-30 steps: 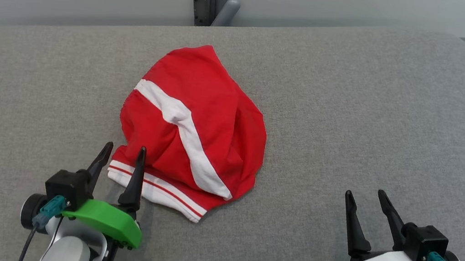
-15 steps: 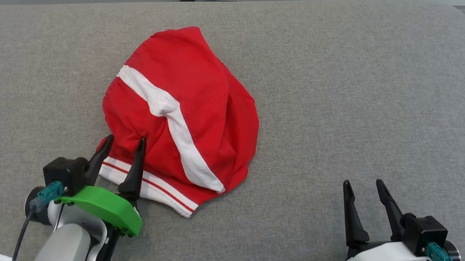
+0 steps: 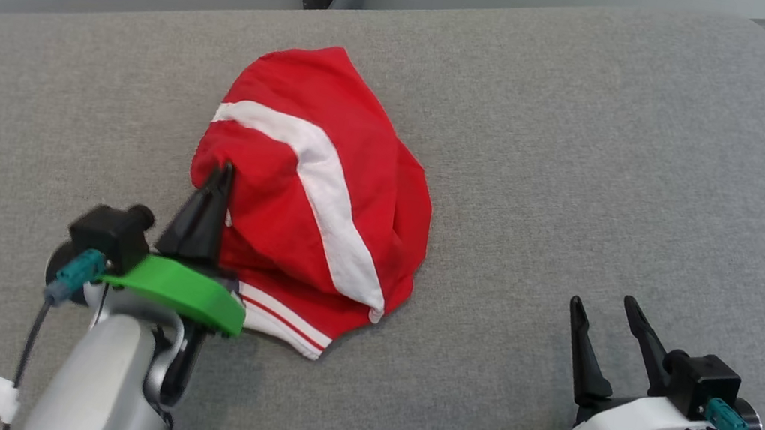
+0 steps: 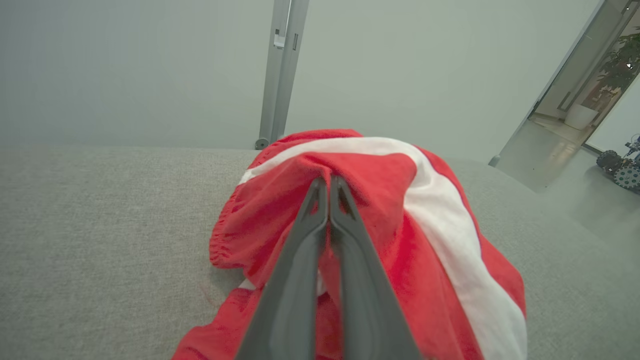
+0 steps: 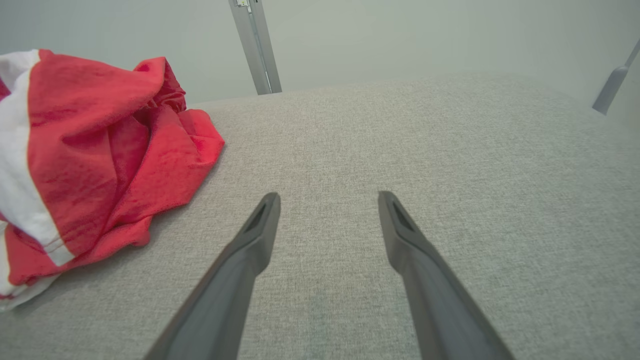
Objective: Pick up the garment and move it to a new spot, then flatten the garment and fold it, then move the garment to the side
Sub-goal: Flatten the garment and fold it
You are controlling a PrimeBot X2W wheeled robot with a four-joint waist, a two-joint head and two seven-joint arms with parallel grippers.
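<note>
Left gripper (image 3: pixel 227 173) advanced onto garment (image 3: pixel 385 200) since earlier frame; fingers brought from spread to pressed together, red fold pinched between tips. Garment left bunched at middle of cushion (image 3: pixel 587 162), mostly resting on it. Right gripper (image 3: pixel 603 303) held spread over cushion's near right part, nothing gripped. Judged: pickup just begun; relocating, flattening, folding, moving aside all left undone.

Bright, even, diffuse light; soft faint shadows; wrist-view bkgd slightly hazy.
</note>
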